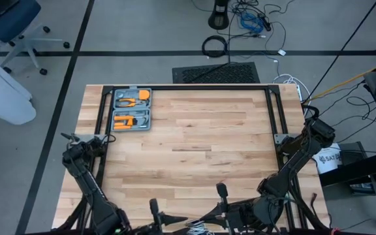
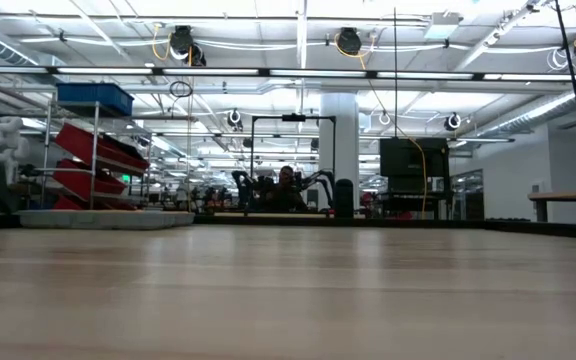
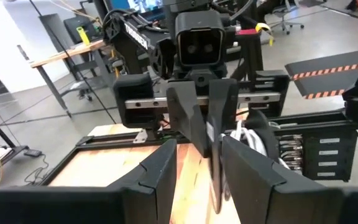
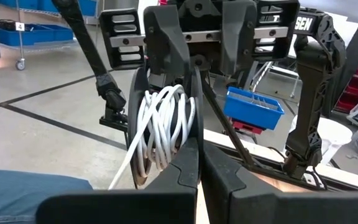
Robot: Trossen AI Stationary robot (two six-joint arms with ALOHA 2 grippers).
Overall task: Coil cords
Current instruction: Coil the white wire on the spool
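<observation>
- The thin white cord (image 4: 166, 127), wound in loose loops on a small round dark reel (image 4: 139, 118), hangs at the centre of the right wrist view, between both claws at the lower edge of the wooden worktop (image 1: 194, 137).
- The right claw pinches the reel; the left claw is part open, empty.
- The cord seems light and soft, so the loops may slip; I would hold the stiff reel rim.

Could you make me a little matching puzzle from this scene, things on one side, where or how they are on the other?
1. white cord
2. grey tool case
3. right gripper
4. left gripper

A. fingers part open, empty
B. holds the reel off the table
C. wound on the reel
D. lies at the table's far edge, left arm's side

Pairs: 1-C, 2-D, 3-B, 4-A
</observation>
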